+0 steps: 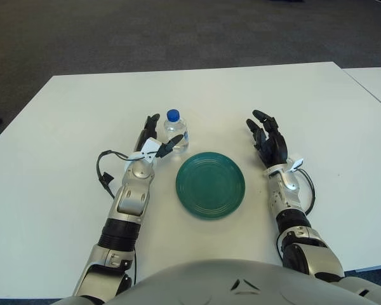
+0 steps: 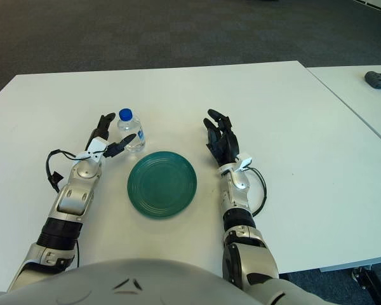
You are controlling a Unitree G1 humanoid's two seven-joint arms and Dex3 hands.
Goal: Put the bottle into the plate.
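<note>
The bottle [image 1: 176, 132], clear with a blue cap, stands upright on the white surface [image 1: 70, 114], toward its middle, just beyond the far left rim of the green plate [image 1: 210, 184]. The left hand [image 1: 153, 140] is right beside the bottle on the side toward the surface's left edge, fingers spread apart around it and not closed on it. The right hand [image 1: 267, 141] shows beside the plate toward the right edge, fingers loosely apart and holding nothing.

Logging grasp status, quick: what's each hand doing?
Left hand: open, fingers either side of the bottle, not gripping.
Right hand: open, empty, right of the plate.
</note>
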